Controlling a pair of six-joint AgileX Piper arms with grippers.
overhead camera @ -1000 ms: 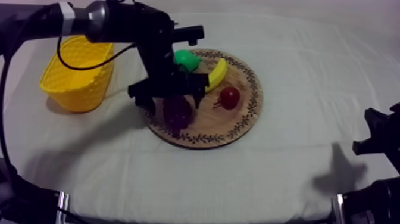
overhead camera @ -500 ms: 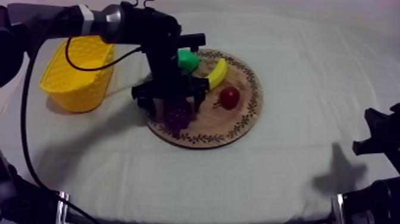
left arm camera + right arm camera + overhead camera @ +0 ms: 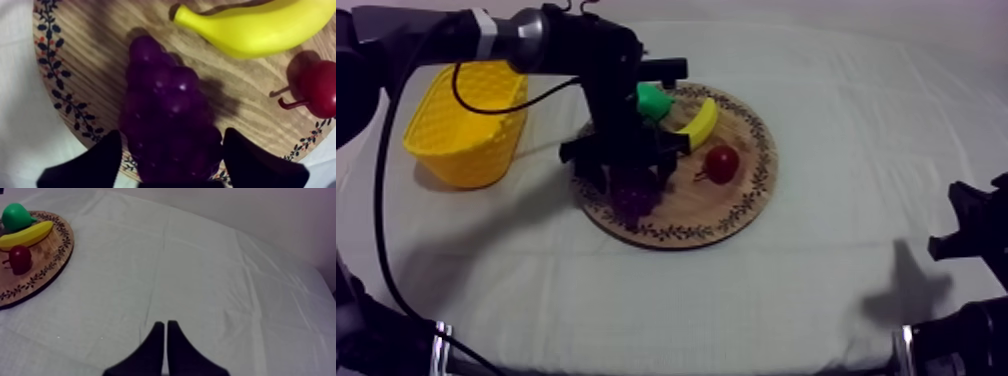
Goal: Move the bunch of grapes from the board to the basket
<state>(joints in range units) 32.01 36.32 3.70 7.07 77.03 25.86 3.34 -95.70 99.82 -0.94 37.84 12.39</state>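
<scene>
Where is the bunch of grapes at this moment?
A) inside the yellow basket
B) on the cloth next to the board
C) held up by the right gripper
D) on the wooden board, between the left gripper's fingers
D: the bunch of grapes lies on the wooden board, with the left gripper open around it.

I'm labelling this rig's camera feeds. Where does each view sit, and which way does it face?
Top view: above the table, slanting down on the wooden board and yellow basket; left arm at upper left, right arm at lower right.
Left wrist view: on the left arm, looking down on the bunch of grapes inside the open left claw.
Right wrist view: on the right arm, looking across the cloth past the shut right claw.
Shared: all three show the board, banana and small red fruit.
</scene>
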